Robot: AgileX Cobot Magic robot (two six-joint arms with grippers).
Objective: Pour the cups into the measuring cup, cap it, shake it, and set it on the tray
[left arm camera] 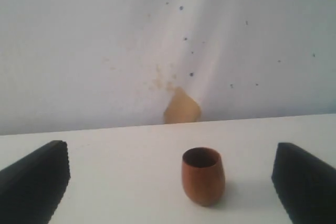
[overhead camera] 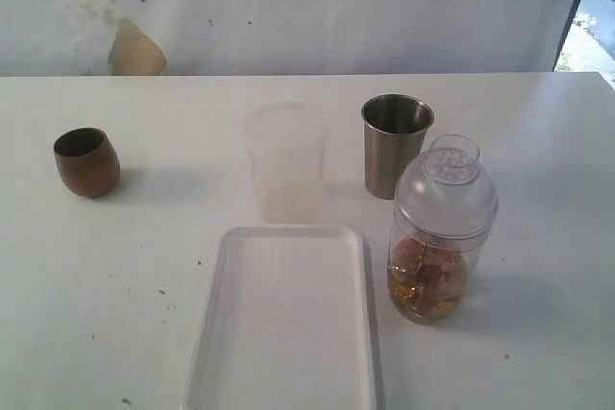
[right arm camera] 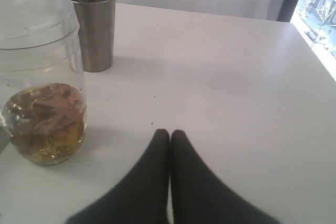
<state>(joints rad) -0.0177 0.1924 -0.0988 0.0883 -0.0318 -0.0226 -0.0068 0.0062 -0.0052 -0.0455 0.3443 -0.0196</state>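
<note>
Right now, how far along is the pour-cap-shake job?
Not begun pouring, apparently: measuring cup looks empty and wears no cap. In hand: nothing; left gripper open facing the wooden cup, right gripper shut, empty. Remaining: measuring cup stands behind the tray, not on it. Shaking: cannot tell.

The right gripper (right arm camera: 169, 132) has its two black fingers pressed together with nothing between them, over the white table (right arm camera: 226, 77). Off to one side of it, apart from the fingers, stands a clear domed bottle holding amber liquid (right arm camera: 44, 148) with brownish pieces in its lower part. The tumbler (right arm camera: 93, 27) stands upright just beyond the bottle.
</note>
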